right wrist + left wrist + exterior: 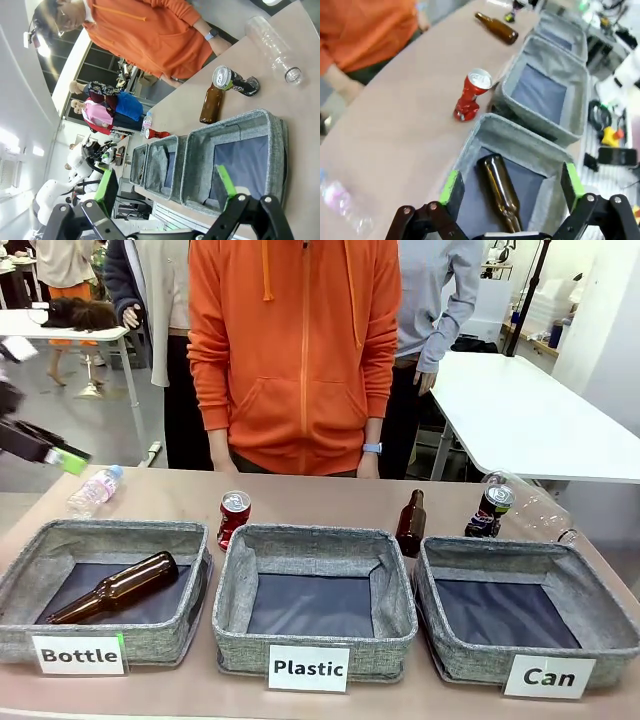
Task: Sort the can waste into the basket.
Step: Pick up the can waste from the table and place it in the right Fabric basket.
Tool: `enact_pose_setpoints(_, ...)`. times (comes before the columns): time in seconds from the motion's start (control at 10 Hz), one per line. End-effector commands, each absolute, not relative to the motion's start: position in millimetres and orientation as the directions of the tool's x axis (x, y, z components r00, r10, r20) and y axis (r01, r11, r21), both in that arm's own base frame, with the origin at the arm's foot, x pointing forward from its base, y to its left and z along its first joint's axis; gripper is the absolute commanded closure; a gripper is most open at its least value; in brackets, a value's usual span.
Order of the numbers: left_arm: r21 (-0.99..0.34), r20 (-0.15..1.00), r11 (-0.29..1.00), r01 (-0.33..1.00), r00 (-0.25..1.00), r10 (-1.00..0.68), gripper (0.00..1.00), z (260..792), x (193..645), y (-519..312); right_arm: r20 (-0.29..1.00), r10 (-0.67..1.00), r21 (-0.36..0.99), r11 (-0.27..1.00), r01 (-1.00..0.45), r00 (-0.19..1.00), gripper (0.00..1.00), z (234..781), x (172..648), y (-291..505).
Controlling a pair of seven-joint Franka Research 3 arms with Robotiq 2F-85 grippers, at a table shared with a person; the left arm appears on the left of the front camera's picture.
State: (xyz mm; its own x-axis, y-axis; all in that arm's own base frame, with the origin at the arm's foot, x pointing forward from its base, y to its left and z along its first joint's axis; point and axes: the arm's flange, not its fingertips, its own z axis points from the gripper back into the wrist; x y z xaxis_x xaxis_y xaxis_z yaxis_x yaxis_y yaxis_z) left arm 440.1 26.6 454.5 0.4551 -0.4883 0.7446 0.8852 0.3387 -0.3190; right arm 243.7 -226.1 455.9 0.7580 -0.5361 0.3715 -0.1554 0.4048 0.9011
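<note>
The red dented can stands on the table behind the gap between the "Bottle" and "Plastic" baskets. Behind the "Can" basket, at the right, stands the dark can with green print. My left gripper hovers open and holds nothing, high at the far left above the "Bottle" basket. In the right wrist view my right gripper is open too, well above and short of the "Can" basket. The red can looks small and distant there.
A brown bottle lies in the "Bottle" basket; another lies between the cans. Clear plastic bottles lie at far left and far right. The "Plastic" basket sits in the middle. A person in an orange hoodie stands at the far edge.
</note>
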Motion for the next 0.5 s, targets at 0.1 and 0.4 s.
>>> enact_pose_setpoints(0.1, -0.249, 0.729, 0.388, 0.887, 0.436, -0.528, 0.0, 403, 470, -8, 0.401, -0.537, 0.895, 0.403, -0.191, 0.743, 0.0, 457, 245, -228)
enact_pose_setpoints(0.4, -0.275, 0.716, 0.371, 0.887, 0.446, -0.537, 0.0, 400, 471, -13, 0.401, -0.537, 0.895, 0.403, -0.191, 0.743, 0.0, 457, 245, -228)
